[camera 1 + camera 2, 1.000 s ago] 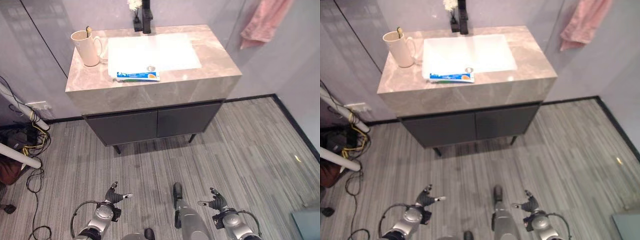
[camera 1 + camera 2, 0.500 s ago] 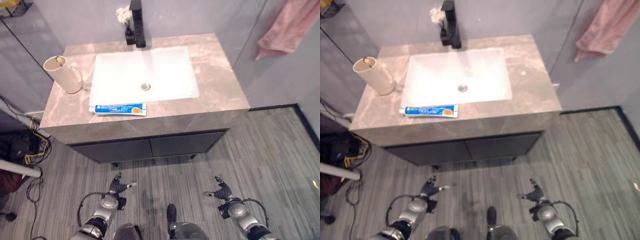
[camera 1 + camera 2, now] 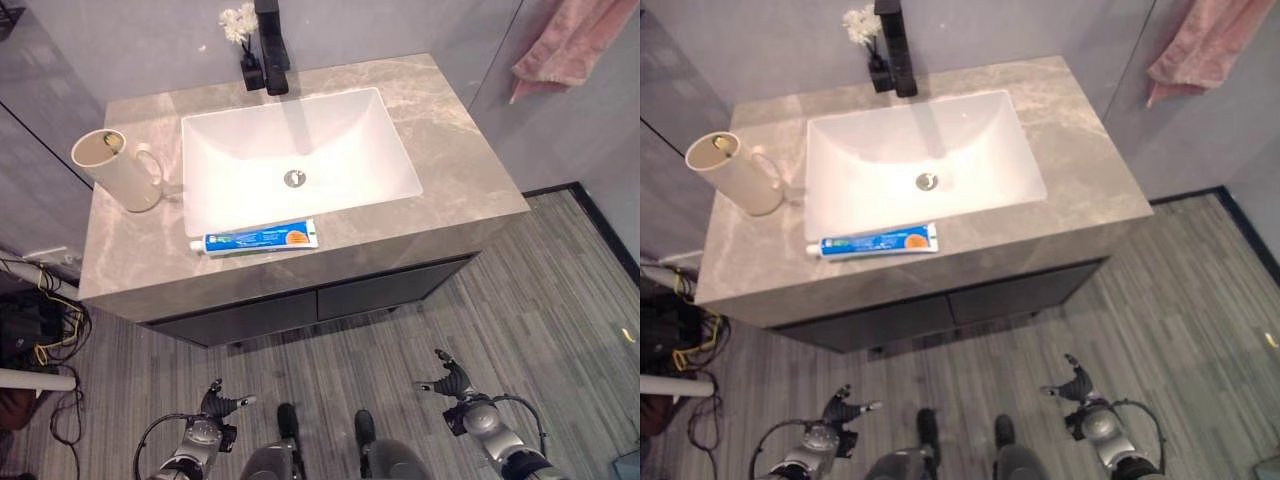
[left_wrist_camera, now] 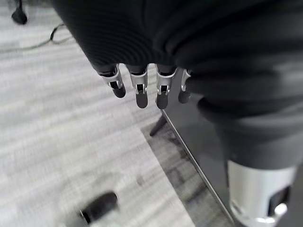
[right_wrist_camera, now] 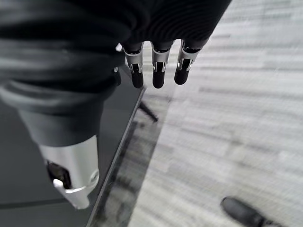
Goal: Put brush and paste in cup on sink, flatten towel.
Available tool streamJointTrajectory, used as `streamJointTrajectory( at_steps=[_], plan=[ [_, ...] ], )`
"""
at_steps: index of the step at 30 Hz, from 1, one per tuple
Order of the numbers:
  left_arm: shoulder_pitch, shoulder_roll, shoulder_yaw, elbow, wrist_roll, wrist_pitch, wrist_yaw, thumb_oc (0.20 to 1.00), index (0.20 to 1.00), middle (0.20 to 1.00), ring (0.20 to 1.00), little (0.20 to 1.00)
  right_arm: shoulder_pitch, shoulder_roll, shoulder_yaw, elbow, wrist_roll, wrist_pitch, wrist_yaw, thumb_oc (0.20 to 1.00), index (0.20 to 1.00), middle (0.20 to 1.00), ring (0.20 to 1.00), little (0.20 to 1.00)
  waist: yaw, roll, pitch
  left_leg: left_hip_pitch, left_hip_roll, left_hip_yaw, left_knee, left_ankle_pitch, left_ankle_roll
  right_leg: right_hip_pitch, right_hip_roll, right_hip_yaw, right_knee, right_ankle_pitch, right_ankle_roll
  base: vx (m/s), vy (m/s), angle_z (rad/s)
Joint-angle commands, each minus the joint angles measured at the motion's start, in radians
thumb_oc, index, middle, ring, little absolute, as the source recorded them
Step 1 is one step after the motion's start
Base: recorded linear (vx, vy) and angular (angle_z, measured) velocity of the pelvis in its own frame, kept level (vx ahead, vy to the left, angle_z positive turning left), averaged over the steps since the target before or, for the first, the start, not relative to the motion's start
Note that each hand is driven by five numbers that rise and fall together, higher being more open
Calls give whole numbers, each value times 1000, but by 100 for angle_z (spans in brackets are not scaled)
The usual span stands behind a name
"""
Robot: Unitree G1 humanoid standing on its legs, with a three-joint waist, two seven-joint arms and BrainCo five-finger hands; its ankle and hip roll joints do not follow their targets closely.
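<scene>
Marble vanity top point(image 3: 450, 150) with a white basin point(image 3: 300, 150) sunk in it. Your paste point(image 3: 262, 238) lies on the front edge, long axis side to side, just left of centre. Cup point(image 3: 108, 168) stands at the left end with something thin, probably the brush point(image 3: 113, 143), inside; too small to confirm. Towel point(image 3: 570, 45) hangs rumpled on the right wall, cut off above. Left hand point(image 3: 218, 408) and right hand point(image 3: 452, 383) are held well above the floor, fingers straight, holding nothing. Left is nearer the paste.

The pink towel point(image 3: 565, 45) is cut off at the frame's top right corner
</scene>
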Motion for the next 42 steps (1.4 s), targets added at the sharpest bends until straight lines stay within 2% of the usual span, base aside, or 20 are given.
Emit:
streamJointTrajectory(
  at_steps=[1, 3, 6, 8, 9, 10, 11, 12, 13, 16, 18, 19, 22, 23, 27, 30, 33, 36, 39, 42],
  plan=[
    [15, 38, 30, 4, 20, -7, 20, 1000, 1000, 1000, 1000, 1000, -39, 2, 13, -13, -22, -28, -7, 1000, 1000, 1000, 1000, 1000, 34, -40, -29, -65, 15, -14, 200, -116, -27, 0, -34, 49, -2, 73, 56, 57, 181, 6],
    [28, 49, 31, -10, 35, -7, 21, 1000, 1000, 1000, 1000, 1000, -45, 9, 14, -17, -24, -25, 3, 1000, 1000, 1000, 1000, 1000, 44, -40, -29, -55, -6, -16, 192, -132, -5, -17, -51, 42, 60, 89, 73, 57, 189, -1],
    [48, 63, 17, -45, 44, -9, 13, 1000, 1000, 1000, 1000, 1000, -53, 7, 19, -23, -27, -18, 13, 1000, 1000, 1000, 1000, 1000, 47, -35, -8, -35, -3, -31, 153, -115, 8, -90, -43, 25, 197, 162, 78, 12, 126, 3],
    [58, 70, 5, -64, 48, -15, 5, 1000, 1000, 1000, 1000, 1000, -62, 12, 18, 1, -20, -16, 16, 1000, 1000, 1000, 1000, 1000, 51, -31, 0, -28, 0, -41, 137, -109, 10, -114, -32, 6, 226, 155, 74, 21, 47, 9],
    [73, 86, -24, -97, 80, -31, 12, 1000, 1000, 1000, 1000, 1000, -79, 33, 4, 84, 16, -9, 17, 1000, 1000, 1000, 1000, 1000, 67, -33, -3, -13, -7, -49, 107, -108, 6, -136, -49, -49, 150, 151, 69, 86, -14, 7],
    [72, 90, -30, -101, 83, -41, 12, 1000, 1000, 1000, 1000, 1000, -89, 41, -4, 129, 32, -7, 17, 1000, 1000, 1000, 1000, 1000, 73, -38, -5, -7, -11, -57, 97, -107, 1, -139, -65, -74, 71, 154, 69, 90, -50, -2],
    [72, 90, -30, -101, 83, -41, 12, 1000, 1000, 1000, 1000, 1000, -90, 42, -4, 131, 32, -8, 17, 1000, 1000, 1000, 1000, 1000, 71, -36, -3, -4, -10, -60, 97, -108, 1, -133, -65, -78, 67, 155, 69, 67, -95, 1],
    [67, 97, -36, -102, 85, -48, 10, 1000, 1000, 1000, 1000, 1000, -101, 43, -10, 164, 39, -7, 17, 1000, 1000, 1000, 1000, 1000, 77, -39, 0, -3, -14, -71, 97, -110, -5, -140, -82, -91, -1, 176, 73, 99, -187, 26],
    [70, 134, -69, -182, 124, -69, 15, 1000, 1000, 1000, 1000, 1000, -110, 29, -11, 202, 14, -1, 5, 1000, 1000, 1000, 1000, 1000, 89, -50, 9, -4, -26, -118, 106, -114, -24, -128, -102, -63, -91, 208, 86, 115, -213, 61],
    [92, 163, -102, -246, 190, -96, 26, 1000, 1000, 1000, 1000, 1000, -100, 14, -15, 214, -6, -4, -3, 1000, 1000, 1000, 1000, 1000, 102, -52, -3, -8, -26, -139, 90, -109, -30, -101, -104, -52, -116, 216, 88, 52, -118, 109],
    [140, 194, -130, -331, 244, -119, 24, 1000, 1000, 1000, 1000, 1000, -85, 0, -43, 244, 0, -6, -6, 1000, 1000, 1000, 1000, 1000, 121, -46, -20, -6, -21, -160, 60, -92, -45, -71, -107, -100, -165, 236, 91, 63, -192, 71],
    [184, 260, -155, -457, 301, -145, 23, 1000, 1000, 1000, 1000, 1000, -71, -12, -75, 273, 15, -7, -8, 1000, 1000, 1000, 1000, 1000, 138, -39, -32, -18, -14, -184, 47, -77, -58, -52, -105, -135, -193, 238, 90, 46, -205, 56],
    [223, 395, -215, -642, 429, -186, 42, 1000, 1000, 1000, 1000, 1000, -75, -23, -94, 357, 8, 3, -21, 1000, 1000, 1000, 1000, 1000, 164, -29, -38, -35, 3, -211, 36, -63, -77, -31, -97, -172, -213, 225, 87, 56, -185, 65],
    [255, 453, -214, -712, 468, -200, 59, 1000, 1000, 1000, 1000, 1000, -69, -32, -112, 374, 17, 5, -22, 1000, 1000, 1000, 1000, 1000, 170, -22, -41, -36, 9, -221, 30, -58, -83, -23, -95, -185, -212, 218, 85, 63, -102, 38],
    [334, 583, -175, -884, 503, -233, 76, 1000, 1000, 1000, 1000, 1000, -42, -45, -111, 364, -10, 6, -29, 1000, 1000, 1000, 1000, 1000, 177, -3, -52, -36, 9, -236, 15, -49, -88, -17, -98, -203, -212, 213, 85, 40, -27, 12],
    [406, 736, -93, -1109, 511, -276, 86, 1000, 1000, 1000, 1000, 1000, -47, -44, -103, 370, -27, 23, -32, 1000, 1000, 1000, 1000, 1000, 189, 24, -67, -30, 1, -248, -3, -42, -90, -6, -109, -218, -218, 212, 91, 45, 24, 6],
    [425, 796, -30, -1213, 528, -276, 123, 1000, 1000, 1000, 1000, 1000, -84, -22, -79, 346, -10, 21, -25, 1000, 1000, 1000, 1000, 1000, 192, 28, -69, -26, -7, -241, -11, -44, -85, -11, -115, -209, -222, 219, 97, 32, 46, 14],
    [406, 796, 4, -1303, 531, -282, 178, 1000, 1000, 1000, 1000, 1000, -75, -20, -75, 260, 12, 2, -41, 1000, 1000, 1000, 1000, 1000, 171, 27, -61, -29, -10, -216, -16, -48, -77, -38, -116, -177, -223, 236, 103, 12, 80, -17],
    [399, 794, 15, -1340, 523, -289, 185, 1000, 1000, 1000, 1000, 1000, -69, -20, -78, 258, 7, 7, -51, 1000, 1000, 1000, 1000, 1000, 167, 25, -62, -30, -12, -205, -19, -50, -74, -49, -116, -162, -223, 244, 106, 5, 40, -32],
    [399, 758, 37, -1413, 410, -294, 155, 1000, 1000, 1000, 1000, 1000, -58, -12, -84, 282, -16, 26, -56, 1000, 1000, 1000, 1000, 1000, 160, 22, -62, -34, -16, -190, -20, -54, -68, -68, -115, -139, -223, 255, 110, -6, 36, -20]
  ],
)
